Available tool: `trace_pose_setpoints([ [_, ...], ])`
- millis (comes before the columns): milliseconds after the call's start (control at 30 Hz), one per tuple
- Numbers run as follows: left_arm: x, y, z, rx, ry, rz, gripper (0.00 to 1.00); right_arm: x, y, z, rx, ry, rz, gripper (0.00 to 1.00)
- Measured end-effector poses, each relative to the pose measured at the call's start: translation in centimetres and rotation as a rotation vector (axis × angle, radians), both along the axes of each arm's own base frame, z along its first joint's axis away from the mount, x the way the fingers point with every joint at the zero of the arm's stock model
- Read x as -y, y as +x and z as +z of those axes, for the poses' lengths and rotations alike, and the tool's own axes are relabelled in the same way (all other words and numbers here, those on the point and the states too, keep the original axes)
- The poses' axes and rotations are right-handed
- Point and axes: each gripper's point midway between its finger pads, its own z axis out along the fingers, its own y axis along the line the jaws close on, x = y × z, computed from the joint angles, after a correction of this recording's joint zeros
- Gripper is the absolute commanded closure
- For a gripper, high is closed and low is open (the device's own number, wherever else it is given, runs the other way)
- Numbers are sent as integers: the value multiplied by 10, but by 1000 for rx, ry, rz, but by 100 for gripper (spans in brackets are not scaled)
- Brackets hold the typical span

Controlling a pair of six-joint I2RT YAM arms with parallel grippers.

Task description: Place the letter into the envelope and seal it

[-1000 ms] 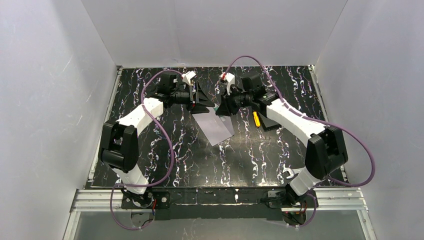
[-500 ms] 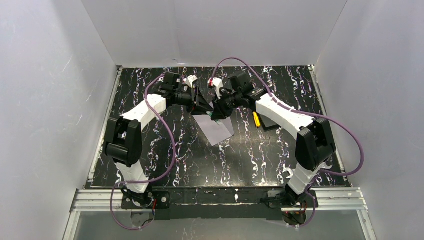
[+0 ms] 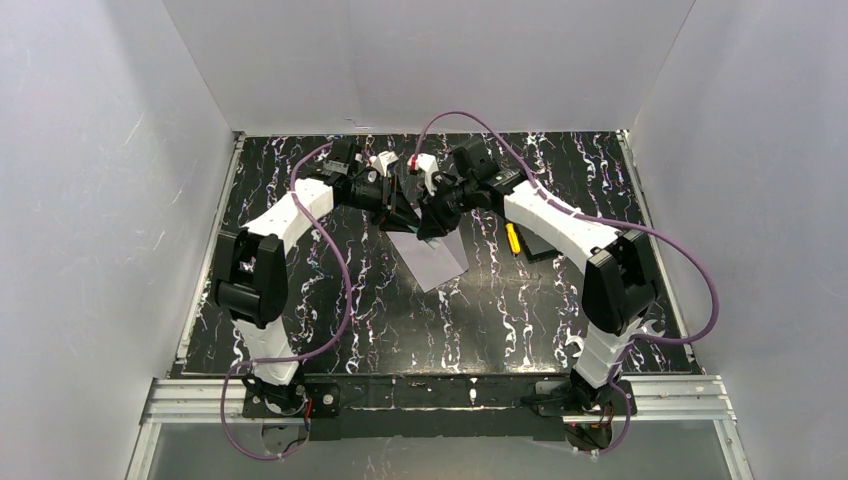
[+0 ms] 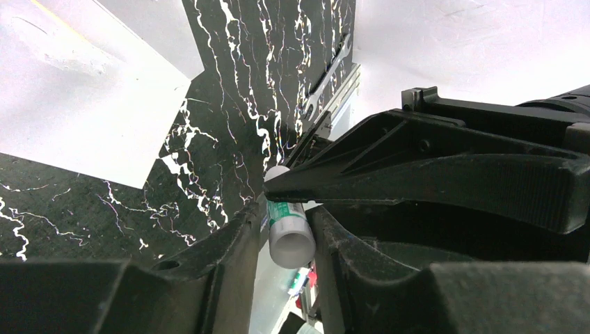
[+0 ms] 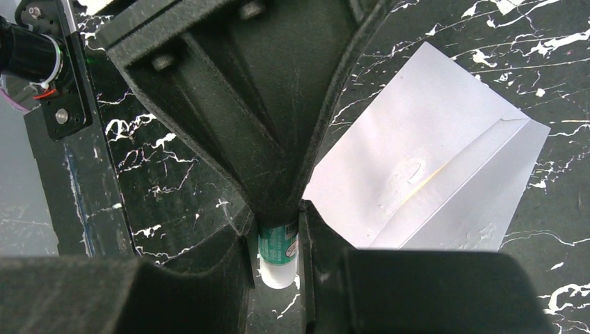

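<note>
Top external view showed both arms bent inward, with their tips together just above the far end of the envelope (image 3: 437,262). It lay flat near the middle of the worktop (image 3: 500,320), a bit toward the far edge. Between the tips was a small white glue stick (image 5: 278,252) with a green label. The right gripper (image 5: 275,233) pinched one end of it with narrow jaws. The left gripper (image 4: 289,226) had its fingers pressed on the other end. Two grips on one stick likely meant a pull to get the cap off, or a pass from one side to the other, so glue could go on the flap. The letter was not in sight; it was probably tucked inside the envelope already. Whether the flap was folded down was hard to tell, so sealing looked like the step in hand
</note>
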Motion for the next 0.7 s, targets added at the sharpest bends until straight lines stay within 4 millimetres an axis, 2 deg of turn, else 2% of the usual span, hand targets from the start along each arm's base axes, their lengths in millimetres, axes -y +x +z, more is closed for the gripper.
trace_pose_setpoints([
  [133,-1,-4,-1,-11,6,-18,100,-1,-4,-2,-6,-10,7,74],
  [333,0,-2,2,-12,9,-24,100,-3,-1,2,-3,-5,-5,39],
  [500,2,5,8,-7,-3,-4,100,2,12,8,-46,50,-84,24],
  [600,3,21,17,15,-40,45,100,23,25,12,-125,170,-218,13],
  [700,0,41,34,52,-91,111,100,57,47,26,-202,336,-430,12],
])
